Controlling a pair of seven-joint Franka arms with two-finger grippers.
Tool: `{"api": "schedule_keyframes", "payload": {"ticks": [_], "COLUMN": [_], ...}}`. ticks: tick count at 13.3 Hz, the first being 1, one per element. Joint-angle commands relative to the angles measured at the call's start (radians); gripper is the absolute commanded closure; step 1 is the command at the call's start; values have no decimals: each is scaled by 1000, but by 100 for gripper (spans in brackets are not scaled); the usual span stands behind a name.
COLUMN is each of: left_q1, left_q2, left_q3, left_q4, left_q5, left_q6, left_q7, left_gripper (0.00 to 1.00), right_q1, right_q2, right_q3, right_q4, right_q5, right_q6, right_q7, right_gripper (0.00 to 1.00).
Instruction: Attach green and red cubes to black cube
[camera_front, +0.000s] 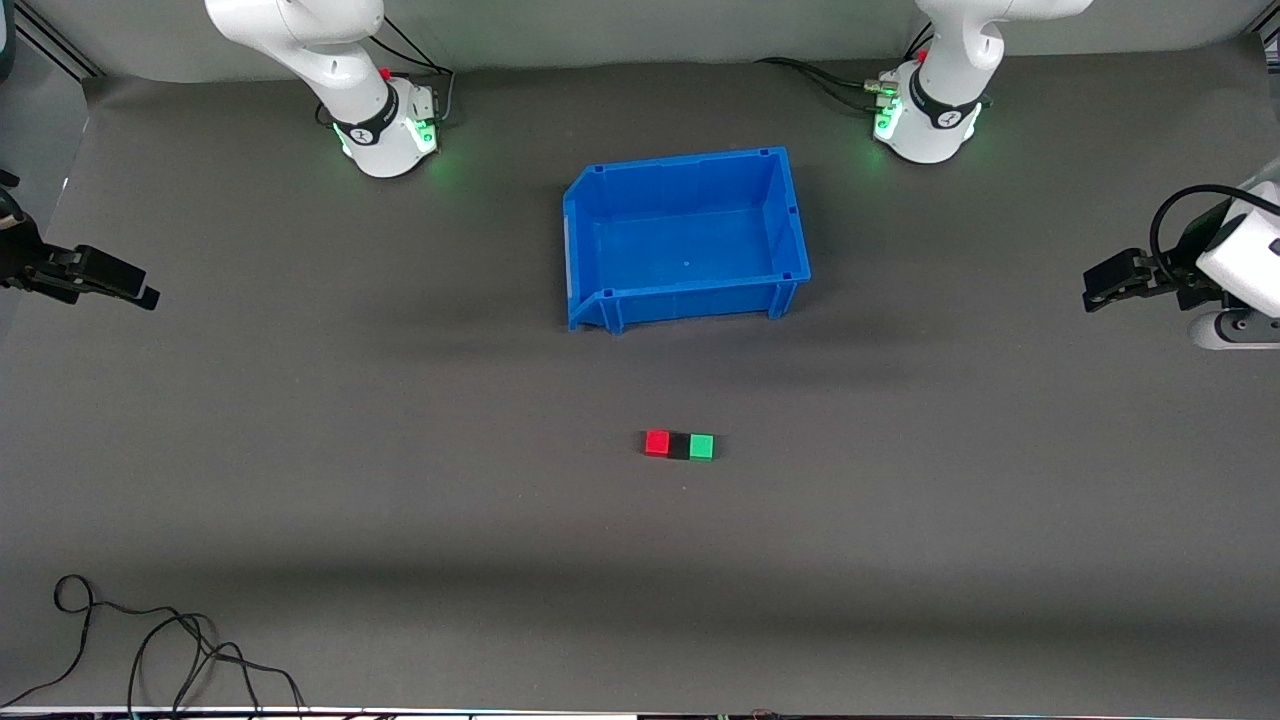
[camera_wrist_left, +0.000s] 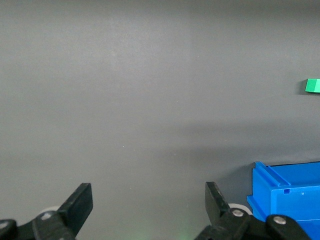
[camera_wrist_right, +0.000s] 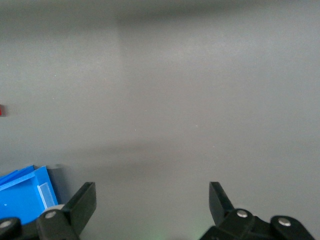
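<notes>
The black cube (camera_front: 680, 446) sits on the mat (camera_front: 400, 480) between the red cube (camera_front: 657, 442) and green cube (camera_front: 702, 446), touching both, nearer the camera than the blue bin (camera_front: 590, 215). Both grippers, left (camera_front: 1100, 288) and right (camera_front: 135, 290), wait at the table's ends, jaws apart and holding nothing.

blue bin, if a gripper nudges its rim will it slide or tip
The blue bin would probably slide: it sits low and wide on flat feet on the mat. It looks empty, rigid plastic, so likely light and stiff. A high push on its rim might rock it.
</notes>
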Motion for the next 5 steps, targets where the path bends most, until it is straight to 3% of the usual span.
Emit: {"api": "schedule_keyframes", "payload": {"ticks": [1,5], "left_q1": [-18,-18], "left_q2": [1,2], "left_q3": [14,14], "left_q4": [17,17], "left_q5": [5,4], "left_q6": [-21,-21], "left_q7": [10,10], "left_gripper": [0,0], "right_q1": [-19,-19], "right_q2": [-24,-23], "right_q3": [14,15], "right_q4": [-25,-27], "right_q5": [18,18], "right_q6": [20,20], "right_q7": [5,-1], "right_gripper": [0,0]}}
